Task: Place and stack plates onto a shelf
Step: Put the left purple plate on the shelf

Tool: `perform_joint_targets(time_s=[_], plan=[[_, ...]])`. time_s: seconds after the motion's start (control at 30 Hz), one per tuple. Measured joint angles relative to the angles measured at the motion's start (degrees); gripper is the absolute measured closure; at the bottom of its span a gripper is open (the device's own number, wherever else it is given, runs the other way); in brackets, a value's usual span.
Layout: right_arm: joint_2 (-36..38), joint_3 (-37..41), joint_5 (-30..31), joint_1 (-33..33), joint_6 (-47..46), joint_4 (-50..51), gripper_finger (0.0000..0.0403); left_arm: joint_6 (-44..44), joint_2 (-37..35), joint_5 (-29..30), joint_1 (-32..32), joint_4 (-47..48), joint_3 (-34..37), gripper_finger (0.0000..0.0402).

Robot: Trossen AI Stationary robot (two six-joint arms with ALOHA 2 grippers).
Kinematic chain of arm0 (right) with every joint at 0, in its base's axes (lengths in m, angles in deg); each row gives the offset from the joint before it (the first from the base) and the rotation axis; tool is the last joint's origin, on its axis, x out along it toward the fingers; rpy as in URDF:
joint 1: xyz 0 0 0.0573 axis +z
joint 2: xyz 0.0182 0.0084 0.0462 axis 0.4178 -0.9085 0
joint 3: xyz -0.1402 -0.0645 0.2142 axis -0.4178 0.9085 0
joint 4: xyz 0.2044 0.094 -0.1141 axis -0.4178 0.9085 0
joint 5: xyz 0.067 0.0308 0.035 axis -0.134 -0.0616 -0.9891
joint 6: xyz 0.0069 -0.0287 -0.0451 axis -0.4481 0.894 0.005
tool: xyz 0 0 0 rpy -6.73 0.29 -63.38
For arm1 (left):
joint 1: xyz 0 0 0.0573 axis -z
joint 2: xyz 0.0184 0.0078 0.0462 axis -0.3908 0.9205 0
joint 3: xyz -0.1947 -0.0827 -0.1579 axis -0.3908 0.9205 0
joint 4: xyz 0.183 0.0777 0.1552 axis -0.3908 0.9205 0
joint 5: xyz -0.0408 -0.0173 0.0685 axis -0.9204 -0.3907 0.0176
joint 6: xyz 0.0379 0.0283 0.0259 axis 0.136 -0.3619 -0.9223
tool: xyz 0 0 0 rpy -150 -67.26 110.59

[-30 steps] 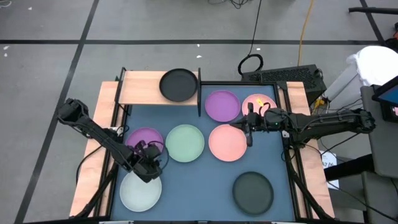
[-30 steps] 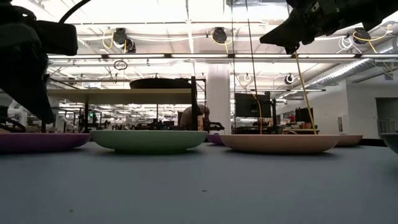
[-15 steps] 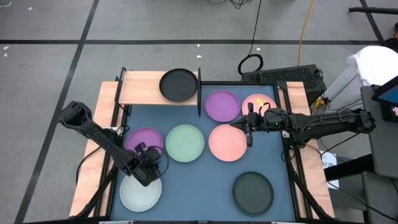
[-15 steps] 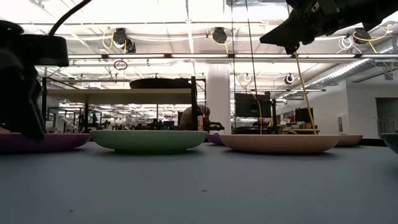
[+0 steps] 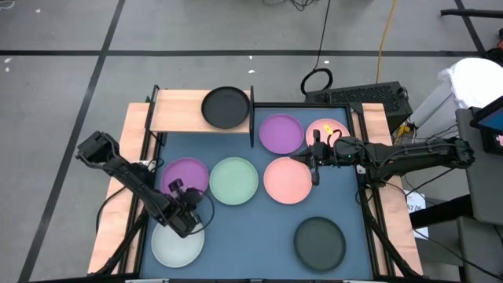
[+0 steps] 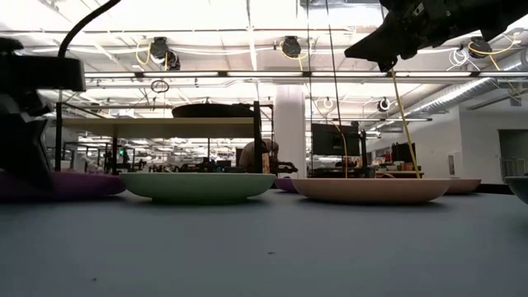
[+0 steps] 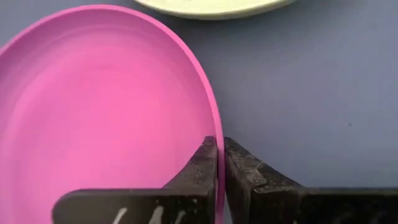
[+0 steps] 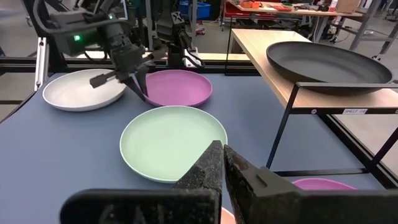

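My left gripper (image 5: 191, 200) is down at the near left and shut on the purple plate (image 5: 182, 176). That plate lies on the blue-grey table beyond the whitish plate (image 5: 177, 244) and left of the pale green plate (image 5: 233, 181). A black plate (image 5: 226, 107) rests on the light-wood shelf (image 5: 177, 114) at the far left. My right gripper (image 5: 315, 174) hangs shut and holds nothing, high over the right edge of a pink plate (image 5: 288, 179). My left gripper pinches the purple plate's rim (image 7: 217, 149) on its near right side, one finger (image 7: 200, 169) inside the plate and the other outside it. The fingers slant down at the rim from the near side. The plate's bottom still lies on the table (image 6: 74, 186).
Behind the pink plate, near the shelf's black frame (image 5: 252, 118), lie a second purple plate (image 5: 280, 134) and a second pink plate (image 5: 326, 134). Another black plate (image 5: 320, 241) sits near right. Wooden side rails (image 5: 118, 212) run along both table edges.
My left gripper has sunk onto the purple plate's near right rim and shut on it; half a second ago its fingers were still apart. The plate has kept its place. My right arm has kept still.
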Motion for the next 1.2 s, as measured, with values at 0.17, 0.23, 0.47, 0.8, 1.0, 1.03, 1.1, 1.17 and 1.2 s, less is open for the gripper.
perform_joint_targets(time_s=[0.17,0.23,0.47,0.8,1.0,1.03,1.1,1.17,1.2], plan=[[0.0,0.0,0.0,0.0,0.0,0.0,0.0403,-1.4,-2.7,-1.4,0.0,4.7,-3.6,0.0390],[0.0,0.0,0.0,0.0,0.0,0.0,0.0403,-2.3,-3.6,-1.7,0.0,6.4,-5.4,0.0390],[0.0,0.0,0.0,0.0,0.2,0.0,0.0403,-8.2,-5.5,-1.1,0.0,11.8,-11.5,0.0390],[0.0,0.0,0.0,0.0,1.1,0.0,0.0403,-23.7,-5.7,7.9,-0.8,15.0,-18.9,0.0390],[0.0,0.0,0.0,0.0,1.1,-0.4,0.0403,-35.3,-9.3,17.2,-2.6,14.8,-22.1,0.0391],[0.0,0.0,0.0,0.0,1.1,-0.5,0.0403,-37.0,-10.3,18.3,-3.1,14.8,-22.4,0.0391],[0.0,0.0,0.0,0.0,1.1,-0.4,0.0403,-40.7,-12.9,19.8,-4.2,13.8,-22.5,0.0391],[0.0,0.0,0.0,0.0,1.1,-0.5,0.0403,-44.1,-16.0,21.0,-5.4,13.5,-22.5,0.0391],[0.0,0.0,0.0,0.0,1.1,-0.5,0.0403,-45.7,-17.6,21.9,-6.2,12.9,-22.5,0.0391]])
